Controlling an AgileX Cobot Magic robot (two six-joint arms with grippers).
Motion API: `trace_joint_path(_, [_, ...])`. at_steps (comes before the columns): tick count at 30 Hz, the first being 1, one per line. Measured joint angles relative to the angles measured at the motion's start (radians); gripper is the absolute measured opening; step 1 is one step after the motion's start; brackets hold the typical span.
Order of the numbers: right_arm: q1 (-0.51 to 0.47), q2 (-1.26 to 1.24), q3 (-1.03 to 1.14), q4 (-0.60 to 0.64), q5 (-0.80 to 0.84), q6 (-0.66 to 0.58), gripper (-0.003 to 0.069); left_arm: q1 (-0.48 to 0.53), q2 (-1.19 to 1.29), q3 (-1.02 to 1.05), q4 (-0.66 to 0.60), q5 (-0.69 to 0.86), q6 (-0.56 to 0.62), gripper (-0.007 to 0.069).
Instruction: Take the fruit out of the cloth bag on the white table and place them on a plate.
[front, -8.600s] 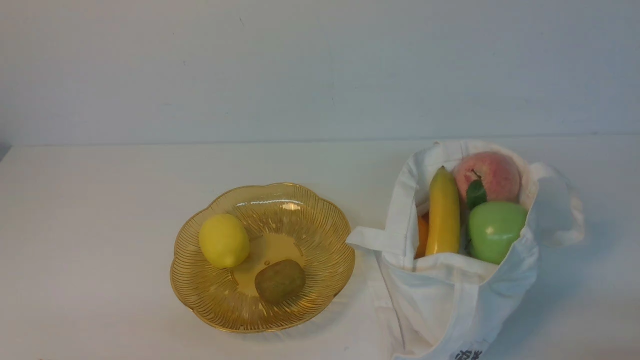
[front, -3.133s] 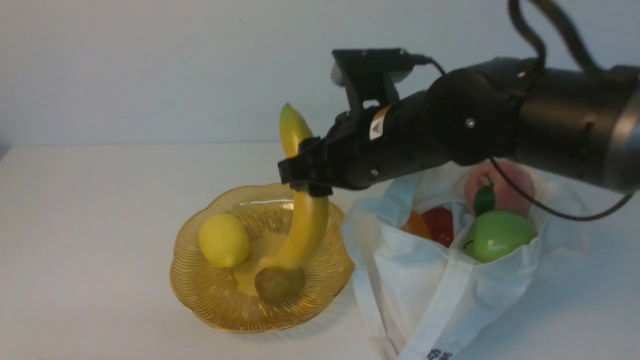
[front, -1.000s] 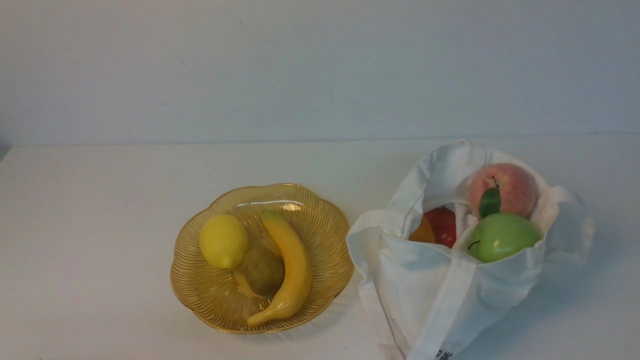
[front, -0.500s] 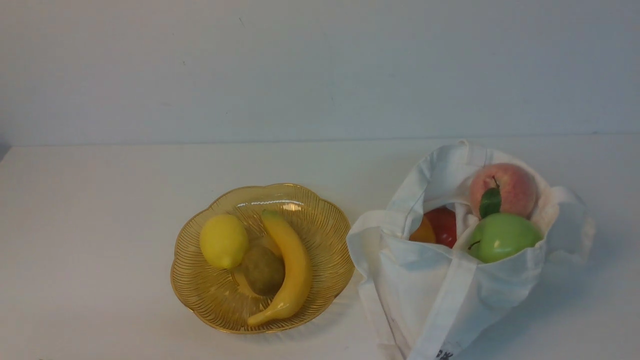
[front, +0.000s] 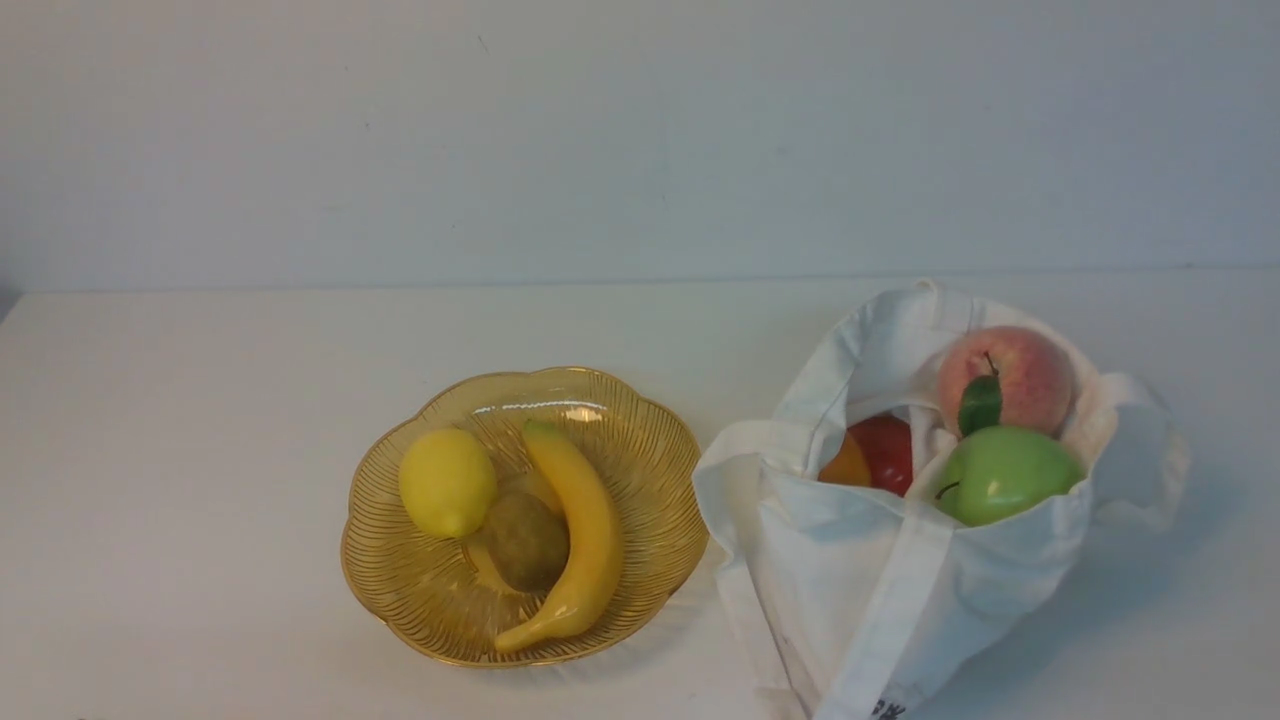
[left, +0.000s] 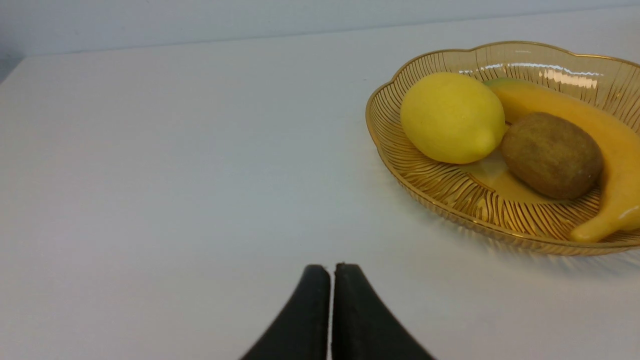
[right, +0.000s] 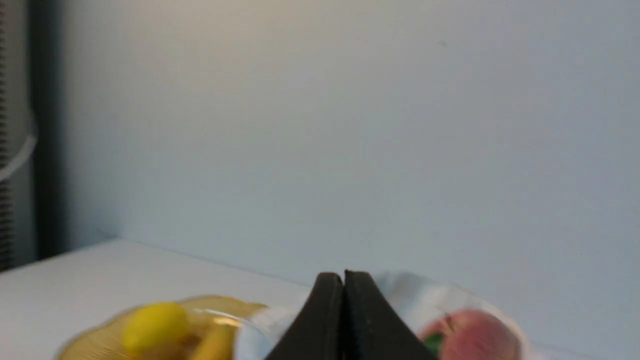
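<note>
The white cloth bag (front: 900, 580) stands at the right of the white table (front: 200, 400), its mouth open. Inside show a pink-red peach (front: 1010, 375) with a dark leaf, a green apple (front: 1005, 473) and a red-orange fruit (front: 872, 455). The amber plate (front: 400, 590) to its left holds the banana (front: 585, 540), a yellow lemon (front: 447, 482) and a brown kiwi (front: 525, 541). Neither arm shows in the front view. My left gripper (left: 332, 267) is shut and empty over bare table beside the plate (left: 450, 190). My right gripper (right: 344, 275) is shut and empty, short of the bag; the peach (right: 470, 337) shows blurred.
A plain pale wall (front: 640, 140) runs behind the table's far edge. A bag strap (front: 880, 640) hangs down the bag's front, with dark lettering near its bottom. In the right wrist view a dark upright edge (right: 45, 125) stands at the side.
Earlier my right gripper carried the banana from the bag and laid it in the plate, then withdrew out of the front view. Over the last second only my right gripper has moved.
</note>
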Motion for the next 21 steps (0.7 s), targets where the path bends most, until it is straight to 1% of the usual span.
trace_joint_path(4, [-0.219, 0.001, 0.105, -0.002, 0.026, 0.001, -0.0013, 0.000, 0.000, 0.000, 0.000, 0.000, 0.000, -0.0008])
trace_joint_path(6, [-0.269, 0.001, 0.110, -0.005, 0.062, 0.003, -0.0013, 0.000, 0.000, 0.000, 0.000, 0.000, 0.000, -0.0008])
trace_joint_path(7, [-0.321, 0.001, 0.113, -0.011, 0.132, 0.004, -0.0013, 0.000, 0.000, 0.000, 0.000, 0.000, 0.000, -0.0008])
trace_joint_path(9, [-0.355, 0.002, 0.113, -0.018, 0.198, 0.004, -0.0013, 0.000, 0.000, 0.000, 0.000, 0.000, 0.000, -0.0008])
trace_joint_path(11, [-0.375, 0.002, 0.110, -0.024, 0.221, 0.004, -0.0013, 0.000, 0.000, 0.000, 0.000, 0.000, 0.000, -0.0008])
trace_joint_path(21, [-0.379, 0.002, 0.108, -0.026, 0.231, 0.004, -0.0013, 0.000, 0.000, 0.000, 0.000, 0.000, 0.000, -0.0008])
